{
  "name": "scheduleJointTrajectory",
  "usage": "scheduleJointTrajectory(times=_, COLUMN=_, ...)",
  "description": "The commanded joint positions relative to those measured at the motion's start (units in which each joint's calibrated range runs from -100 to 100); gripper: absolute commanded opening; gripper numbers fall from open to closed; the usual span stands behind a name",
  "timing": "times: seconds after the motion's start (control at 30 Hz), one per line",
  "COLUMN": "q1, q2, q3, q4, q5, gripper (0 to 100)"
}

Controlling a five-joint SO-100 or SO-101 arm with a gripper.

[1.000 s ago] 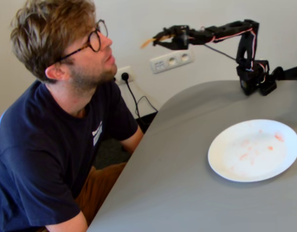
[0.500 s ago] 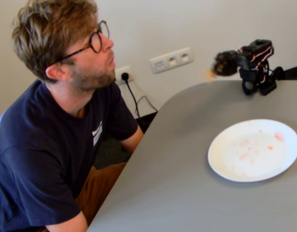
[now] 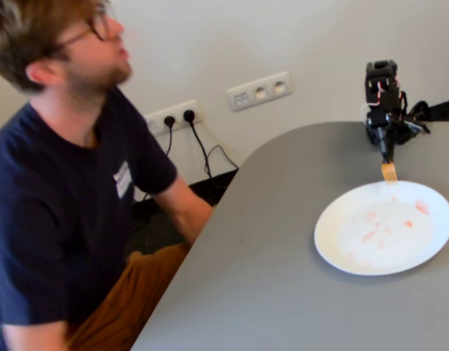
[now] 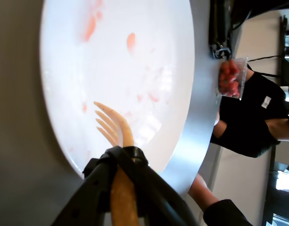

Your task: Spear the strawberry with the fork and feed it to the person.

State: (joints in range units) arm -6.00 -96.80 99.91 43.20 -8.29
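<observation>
The tan wooden fork [image 3: 389,172] hangs tines down over the far rim of the white plate [image 3: 334,248]. My gripper [image 3: 387,157] is shut on its handle. In the wrist view, which lies on its side, the black jaws of the gripper [image 4: 121,157] clasp the fork [image 4: 116,125], and its tines are bare above the plate [image 4: 149,28]. The plate holds only pink-red juice smears [image 3: 371,235]; no strawberry shows on it or on the fork. The person [image 3: 71,190] sits at the left, head turned up and to the right, away from the plate.
The grey table [image 3: 268,278] has a curved edge beside the person. Wall sockets with black cables [image 3: 180,117] are behind. In the wrist view a clear box of strawberries [image 4: 231,77] stands beyond the plate, next to a dark-shirted torso [image 4: 257,117].
</observation>
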Motion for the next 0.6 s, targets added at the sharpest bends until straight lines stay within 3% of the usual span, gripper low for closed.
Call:
scheduleJointTrajectory(times=0.0, q1=0.1, q2=0.1, q3=0.1, q4=1.1, q5=-0.2, gripper=1)
scheduleJointTrajectory(times=0.43, q1=0.5, q2=-0.6, q3=0.1, q4=2.7, q5=0.3, gripper=1)
scheduleJointTrajectory(times=0.47, q1=0.6, q2=-0.7, q3=0.1, q4=2.7, q5=0.9, gripper=1)
scheduleJointTrajectory(times=0.53, q1=0.2, q2=-0.8, q3=0.1, q4=2.5, q5=9.0, gripper=1)
scheduleJointTrajectory(times=0.57, q1=0.0, q2=-0.6, q3=0.1, q4=2.6, q5=9.9, gripper=1)
